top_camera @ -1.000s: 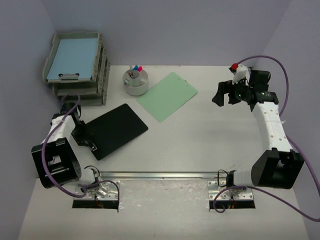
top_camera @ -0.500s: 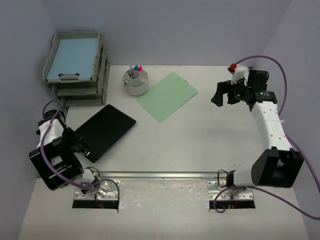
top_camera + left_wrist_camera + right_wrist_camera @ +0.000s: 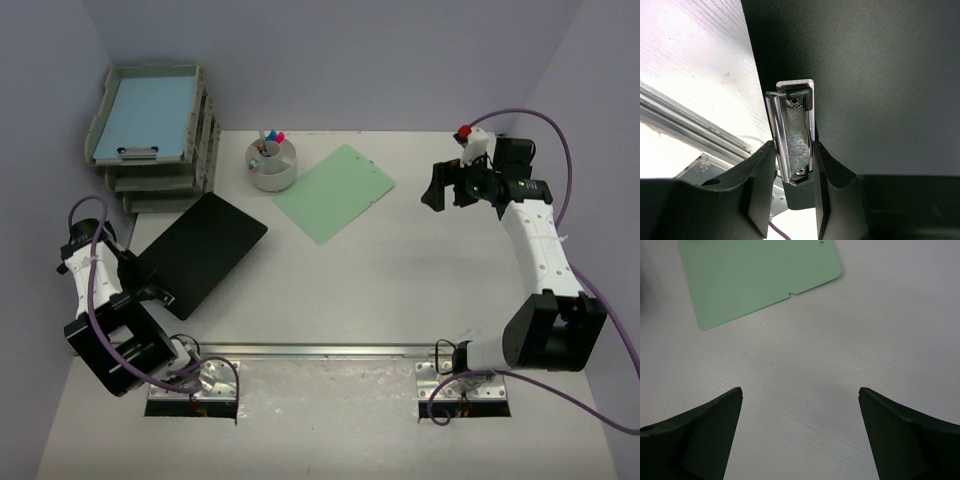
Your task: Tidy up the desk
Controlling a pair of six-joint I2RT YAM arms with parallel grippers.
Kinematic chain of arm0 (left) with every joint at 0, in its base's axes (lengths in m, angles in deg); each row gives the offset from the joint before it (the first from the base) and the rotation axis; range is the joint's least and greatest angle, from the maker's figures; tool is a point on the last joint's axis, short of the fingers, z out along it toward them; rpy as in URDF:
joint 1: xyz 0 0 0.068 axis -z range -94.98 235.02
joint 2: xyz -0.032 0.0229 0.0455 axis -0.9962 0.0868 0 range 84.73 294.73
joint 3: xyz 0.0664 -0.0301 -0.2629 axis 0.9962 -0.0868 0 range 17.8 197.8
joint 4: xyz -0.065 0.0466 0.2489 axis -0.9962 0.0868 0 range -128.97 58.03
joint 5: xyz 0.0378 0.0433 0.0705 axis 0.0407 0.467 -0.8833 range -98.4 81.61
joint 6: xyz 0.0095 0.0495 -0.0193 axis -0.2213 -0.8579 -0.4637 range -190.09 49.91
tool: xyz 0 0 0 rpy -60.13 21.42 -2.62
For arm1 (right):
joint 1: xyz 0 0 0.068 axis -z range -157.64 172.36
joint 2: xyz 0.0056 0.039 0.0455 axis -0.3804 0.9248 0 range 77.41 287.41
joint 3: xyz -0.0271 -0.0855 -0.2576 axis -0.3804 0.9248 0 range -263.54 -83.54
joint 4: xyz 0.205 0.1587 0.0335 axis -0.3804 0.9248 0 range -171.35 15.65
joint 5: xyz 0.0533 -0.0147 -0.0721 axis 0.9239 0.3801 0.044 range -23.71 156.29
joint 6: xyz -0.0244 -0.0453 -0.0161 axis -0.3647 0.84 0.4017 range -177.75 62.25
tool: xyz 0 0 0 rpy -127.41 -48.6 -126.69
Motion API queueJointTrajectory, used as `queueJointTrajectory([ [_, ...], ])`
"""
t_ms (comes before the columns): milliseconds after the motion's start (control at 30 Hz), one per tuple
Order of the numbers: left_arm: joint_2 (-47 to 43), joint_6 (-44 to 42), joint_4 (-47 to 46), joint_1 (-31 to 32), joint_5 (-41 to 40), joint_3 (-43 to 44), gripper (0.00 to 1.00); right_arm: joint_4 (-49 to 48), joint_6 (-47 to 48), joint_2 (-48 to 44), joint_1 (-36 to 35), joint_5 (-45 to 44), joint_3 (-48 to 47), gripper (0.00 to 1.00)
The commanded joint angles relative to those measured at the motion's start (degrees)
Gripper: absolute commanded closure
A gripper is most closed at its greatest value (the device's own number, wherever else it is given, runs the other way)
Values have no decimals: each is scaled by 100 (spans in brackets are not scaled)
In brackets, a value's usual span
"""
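Your left hand [image 3: 792, 150] is pinching the metal clip [image 3: 795, 132] of the black clipboard [image 3: 875, 75], one of its fingers [image 3: 757, 190] on each side of the clip. Only the left wrist view shows that grip. From above, the left hand [image 3: 150, 285] and the clip are a dark blur at the clipboard's near-left end, and you cannot tell there whether that end is off the desk [image 3: 400, 280]. The overhead view does show the black clipboard [image 3: 200, 250] lying aslant at the desk's left side, its far corner close to the trays [image 3: 205, 150]. Your right hand [image 3: 800, 405] is spread wide and holds nothing, its fingers [image 3: 690, 440] hanging over bare desk [image 3: 840, 340]. The green board [image 3: 755, 280] lies just past them. Seen from above, the right hand [image 3: 445, 185] sits near the far right of the desk, well apart from the green board [image 3: 335, 192]. The desk fills the overhead view, with one rail [image 3: 310, 350] along its near edge. You have two arms, one black clipboard, one green board and one blue clipboard [image 3: 148, 115] in the top tray. The stack looks like three trays. One round cup [image 3: 272, 165] stands between the trays and the green board, with a few pens [image 3: 270, 138] too small to count.
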Motion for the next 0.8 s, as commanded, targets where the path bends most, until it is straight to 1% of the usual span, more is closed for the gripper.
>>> queueJointTrajectory([
  [0,21,22,10,-336,73,249,100,-298,-60,119,-101,-11,-302,1],
  [167,391,271,-38,-726,30,435,100,-366,-125,284,-179,-15,-422,1],
  [433,1008,1258,-468,-722,289,814,100,-386,-126,427,-227,-50,-565,1],
  [500,1152,1498,-584,-622,298,947,100,-376,-117,438,-236,-59,-574,1],
  [667,1437,2049,-708,-266,-129,1531,100,-366,-117,456,-236,-92,-589,1],
  [767,1544,2261,-793,-82,-324,1712,100,-357,-126,494,-236,-103,-658,1],
])
